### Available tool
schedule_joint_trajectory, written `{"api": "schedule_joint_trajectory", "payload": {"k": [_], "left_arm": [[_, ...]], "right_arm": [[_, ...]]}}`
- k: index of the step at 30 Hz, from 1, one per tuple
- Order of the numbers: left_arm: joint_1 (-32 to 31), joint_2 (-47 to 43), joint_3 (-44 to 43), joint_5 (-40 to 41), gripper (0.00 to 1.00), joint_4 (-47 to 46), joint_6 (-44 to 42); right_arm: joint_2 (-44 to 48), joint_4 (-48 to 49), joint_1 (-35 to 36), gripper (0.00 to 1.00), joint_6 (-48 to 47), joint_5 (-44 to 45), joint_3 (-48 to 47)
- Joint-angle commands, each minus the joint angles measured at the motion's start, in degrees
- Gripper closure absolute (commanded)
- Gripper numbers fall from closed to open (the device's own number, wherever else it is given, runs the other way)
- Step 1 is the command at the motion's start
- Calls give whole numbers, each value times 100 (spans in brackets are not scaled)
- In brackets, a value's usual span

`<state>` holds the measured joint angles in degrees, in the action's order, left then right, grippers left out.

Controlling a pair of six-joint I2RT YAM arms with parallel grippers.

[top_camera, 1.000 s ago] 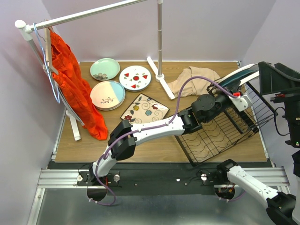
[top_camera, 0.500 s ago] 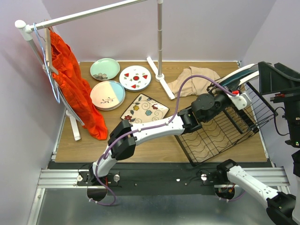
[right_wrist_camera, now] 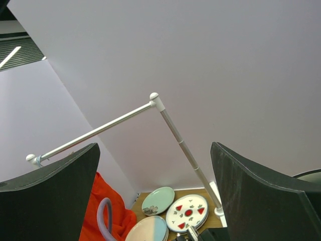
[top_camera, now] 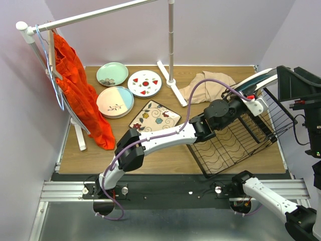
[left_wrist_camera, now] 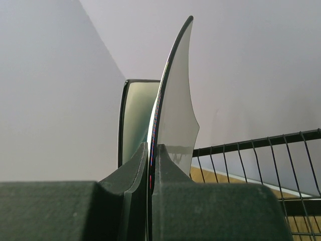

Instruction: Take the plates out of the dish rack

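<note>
Presently the left arm stretches across the table (top_camera: 165, 155) to the dish rack (top_camera: 230, 145) on the right side.

- Left gripper (top_camera: 254, 104): clamped narrow on the rim of a white plate (top_camera: 257, 82) with a dark edge. The wrist view shows both fingers (left_wrist_camera: 134, 168) pressed flat against the rim, one on each face, and the plate (left_wrist_camera: 176, 113) standing on edge between them.
- A second plate (left_wrist_camera: 136, 115), pale inside with a dark rim, stands on edge just behind the held one, close to it; I cannot tell whether they touch.
- Both plates sit at the far right end of the rack, in its upright section. Its wires (left_wrist_camera: 261, 150) show beside the held plate.
- Right gripper (right_wrist_camera: 154, 150): fingers spread wide, nothing between them, raised and looking across toward the clothes rail and back wall.

Plates lying flat on the left half of the table:
- pale green plate (top_camera: 112, 74), at the back
- red-spotted plate (top_camera: 144, 83), just beside it
- pink-and-blue plate (top_camera: 115, 102), in front
- square floral plate (top_camera: 155, 117), nearest the rack

Other things:
- beige cloth (top_camera: 208, 83), bunched by the rack's far corner
- clothes rail (top_camera: 170, 40), white, standing at the back
- orange garment (top_camera: 80, 95), hanging at the rail's left end
</note>
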<state>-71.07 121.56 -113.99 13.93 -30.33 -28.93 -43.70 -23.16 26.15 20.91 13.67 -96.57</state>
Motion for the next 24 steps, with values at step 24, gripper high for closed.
{"api": "schedule_joint_trajectory", "payload": {"k": [24], "left_arm": [[-91,-1213,88,-453,100,-1801,608]], "right_arm": [[20,145,-5,0,-122,-75,-28]]}}
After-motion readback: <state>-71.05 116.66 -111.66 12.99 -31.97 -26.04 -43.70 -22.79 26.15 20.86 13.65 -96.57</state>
